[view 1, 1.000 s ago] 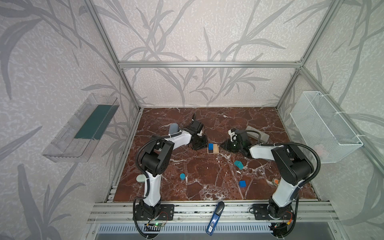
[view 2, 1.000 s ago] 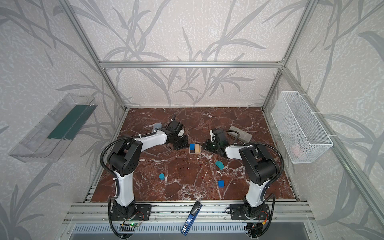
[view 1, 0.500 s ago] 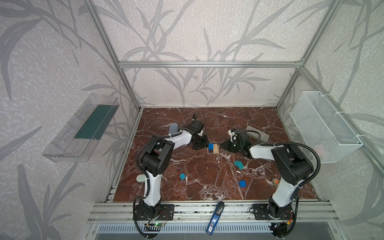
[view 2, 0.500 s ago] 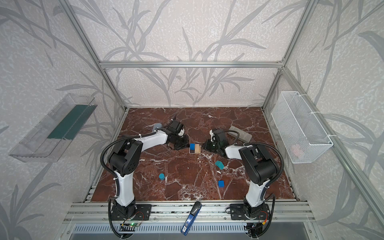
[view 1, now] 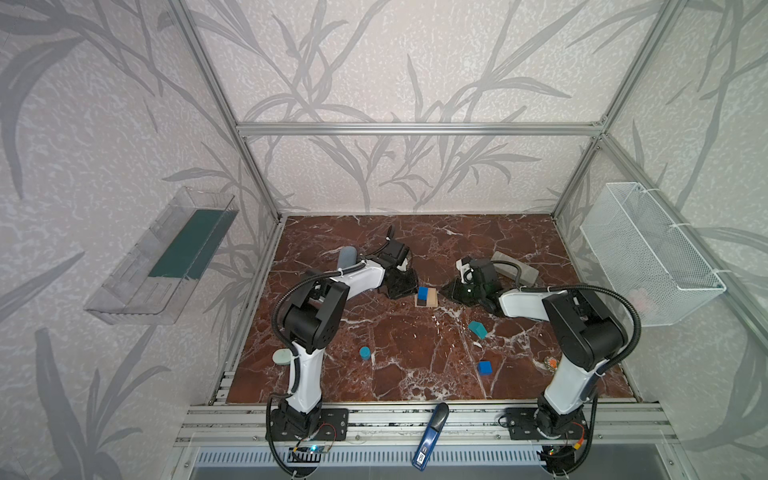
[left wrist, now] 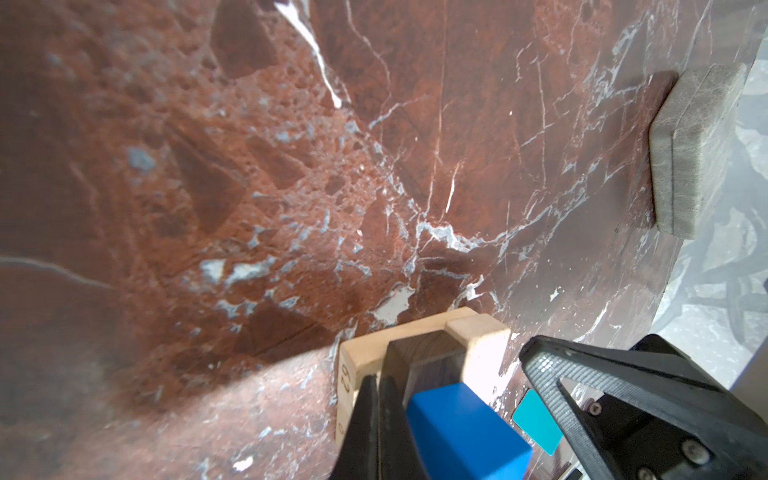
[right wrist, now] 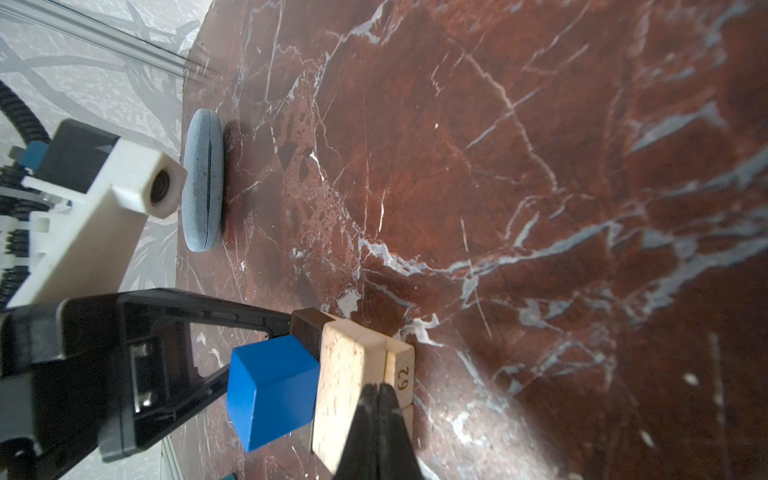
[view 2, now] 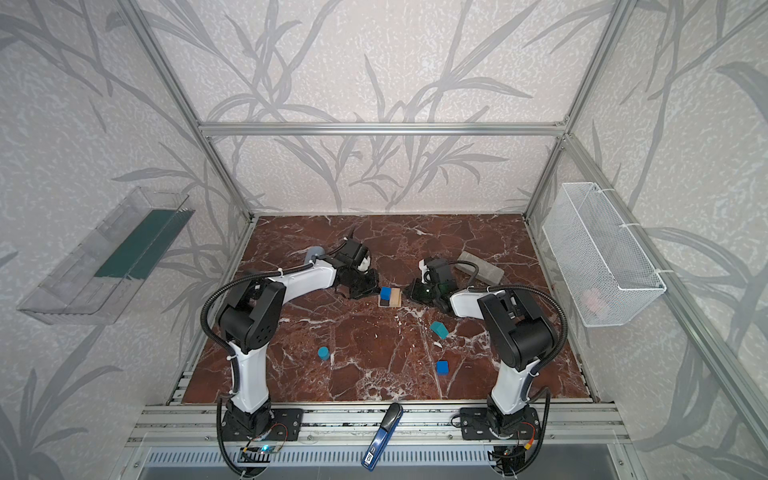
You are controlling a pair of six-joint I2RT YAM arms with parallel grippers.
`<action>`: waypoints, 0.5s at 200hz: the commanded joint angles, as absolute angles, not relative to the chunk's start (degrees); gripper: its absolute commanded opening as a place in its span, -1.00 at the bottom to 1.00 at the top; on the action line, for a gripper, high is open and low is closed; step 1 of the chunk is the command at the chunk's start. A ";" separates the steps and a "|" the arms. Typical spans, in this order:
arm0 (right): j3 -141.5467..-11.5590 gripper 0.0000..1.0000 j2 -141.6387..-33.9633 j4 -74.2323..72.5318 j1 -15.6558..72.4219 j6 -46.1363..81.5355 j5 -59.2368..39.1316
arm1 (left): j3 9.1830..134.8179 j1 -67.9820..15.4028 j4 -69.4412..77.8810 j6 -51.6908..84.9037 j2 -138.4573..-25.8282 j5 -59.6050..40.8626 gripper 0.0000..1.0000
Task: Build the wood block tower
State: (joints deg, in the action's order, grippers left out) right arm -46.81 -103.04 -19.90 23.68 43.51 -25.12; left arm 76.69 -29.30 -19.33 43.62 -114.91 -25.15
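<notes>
Beside the tower (view 1: pixel 432 297): left hand (view 1: pixel 409 287) and right hand (view 1: pixel 446 291), both pressed together.
Nothing moved; only one blue cube (view 1: pixel 423 292) stacked.

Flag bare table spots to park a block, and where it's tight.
Free: table between blue cylinder and loose blue cube; also the strip from the stack back to the wall. Crowded: the stack's sides, closely flanked by shut left gripper and right gripper.

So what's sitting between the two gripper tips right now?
The tower: a square of pale and dark bars with one blue cube on it. Both top views show it flanked by the left gripper and right gripper.
</notes>
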 commanded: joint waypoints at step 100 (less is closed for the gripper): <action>-49.31 -1.00 -105.60 -21.07 24.40 43.86 -26.45 | 77.36 -29.62 -23.66 44.55 -112.28 -21.31 -1.00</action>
State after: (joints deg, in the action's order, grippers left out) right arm -48.01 -104.62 -19.99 24.03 43.57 -25.98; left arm 76.86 -29.30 -22.28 43.75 -114.78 -22.72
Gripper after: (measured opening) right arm 0.046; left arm 0.047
